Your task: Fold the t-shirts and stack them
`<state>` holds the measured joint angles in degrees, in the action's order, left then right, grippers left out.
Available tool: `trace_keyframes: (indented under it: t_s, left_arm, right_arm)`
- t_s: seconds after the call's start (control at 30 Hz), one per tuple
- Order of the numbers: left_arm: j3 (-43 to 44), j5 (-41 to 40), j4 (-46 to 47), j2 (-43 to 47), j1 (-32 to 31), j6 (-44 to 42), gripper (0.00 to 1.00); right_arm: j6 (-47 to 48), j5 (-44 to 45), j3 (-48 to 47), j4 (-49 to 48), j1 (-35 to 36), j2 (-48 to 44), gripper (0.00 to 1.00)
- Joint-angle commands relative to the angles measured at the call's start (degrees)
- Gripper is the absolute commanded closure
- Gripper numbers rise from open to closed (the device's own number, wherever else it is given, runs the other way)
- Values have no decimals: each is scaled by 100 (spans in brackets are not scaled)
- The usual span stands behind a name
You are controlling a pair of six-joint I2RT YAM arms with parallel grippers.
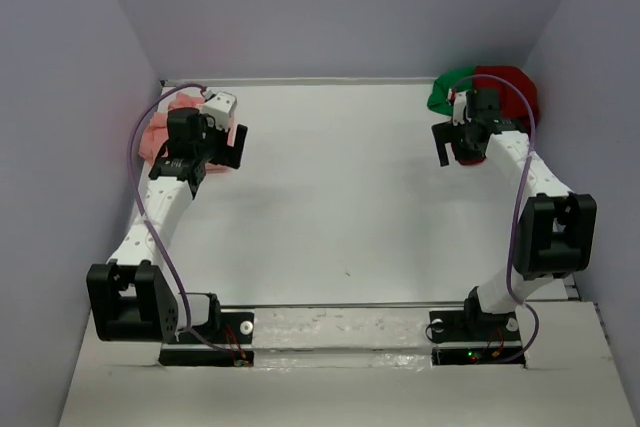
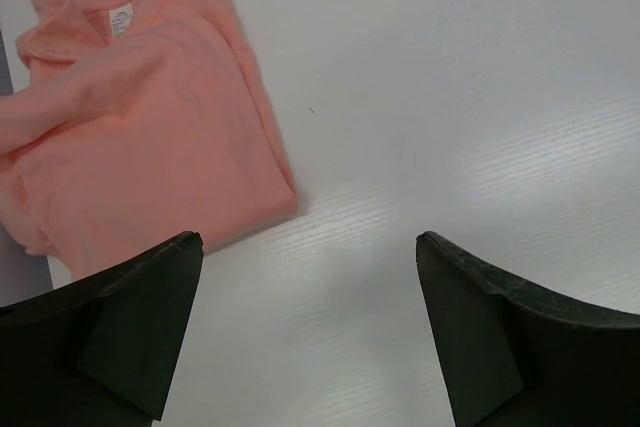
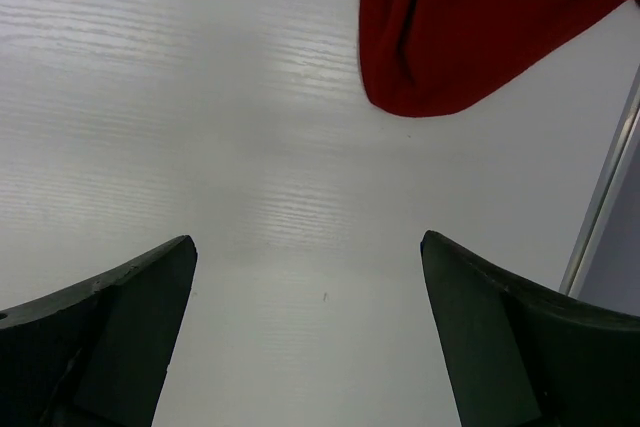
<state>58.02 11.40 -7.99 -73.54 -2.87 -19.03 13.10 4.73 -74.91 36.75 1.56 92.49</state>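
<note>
**Three shirts, two far corners, both pincers wide open**

Two arms are out over the white table (image 1: 340,197), L reaching to the far-left corner, R to the far-right.

L side first. L gripper (image 2: 308,247): black fingers spread wide, nothing btwn them, bare tabletop underneath. Up and left of it in the wrist cam is the salmon pink cloth short-sleeved shirt (image 2: 150,127), lying mostly flat. One straight edge faces the open table, and the neck end is farthest away w/ a small white label (image 2: 120,19) at the collar. Its left part is rumpled and bunched. The left-hand finger (image 2: 140,317) covers the shirt's near corner in that view; not touching, well above it. From the top cam the pink one sits right by the left wall, w/ the arm's wrist over it.

Now R side. R gripper (image 3: 308,242): jaws just as wide, empty, white tabletop below. The dark red cloth shirt (image 3: 480,17) is ahead and to the right in the wrist cam, a rounded bunched lump, apart from both fingers. Top cam shows it heaped in the far-right corner against the wall. The bright green cloth shirt (image 1: 445,87) touches its left side as a narrow curved band. Red and green sit together, well apart from the pink, w/ the table's whole width btwn them.
</note>
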Motion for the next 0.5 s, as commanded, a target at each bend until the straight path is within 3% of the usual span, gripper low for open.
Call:
trace_keyframes:
  t_s: [0.0, 0.17, 0.47]
  left_arm:
    - [-404, -129, 235, 576, 15, -110, 1]
    - [-888, -453, 570, 1201, 6, -181, 1]
    - [-1091, -1394, 755, 1167, 15, -66, 1]
  right_arm:
    - [-80, 317, 99, -212, -16, -3, 0]
    - [34, 1152, 671, -1002, -68, -388, 0]
    - [61, 749, 144, -1232, -411, -118, 0]
